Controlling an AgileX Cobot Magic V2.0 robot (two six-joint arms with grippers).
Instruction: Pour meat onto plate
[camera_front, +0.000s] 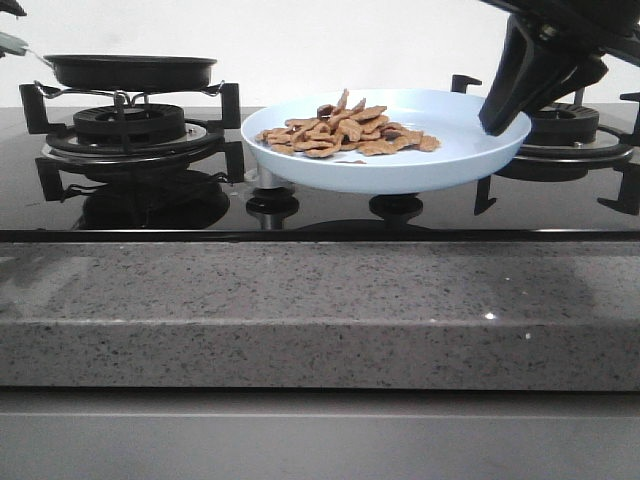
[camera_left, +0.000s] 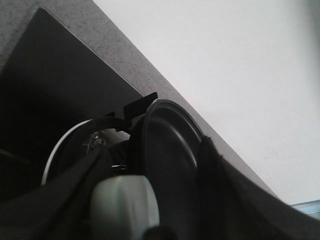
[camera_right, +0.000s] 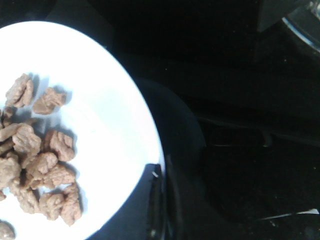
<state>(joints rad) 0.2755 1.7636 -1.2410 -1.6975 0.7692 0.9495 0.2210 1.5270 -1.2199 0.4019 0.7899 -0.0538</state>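
On the pale blue plate (camera_front: 452, 148), held above the black stove top (camera_front: 320, 215) between the two burners, the meat (camera_front: 346, 132) lies already in a loose heap, toward the side of the plate nearest the frying pan (camera_front: 130, 70). The pan sits level on the left burner (camera_front: 128, 128), and from these views no meat shows in it, so I judge the pouring finished. The right gripper (camera_front: 503, 120) is closed on the plate's rim on the side away from the pan. The left gripper (camera_left: 150, 220) is opening around the pan's pale handle (camera_left: 125, 205). What remains, I think, is to set the plate down and release.
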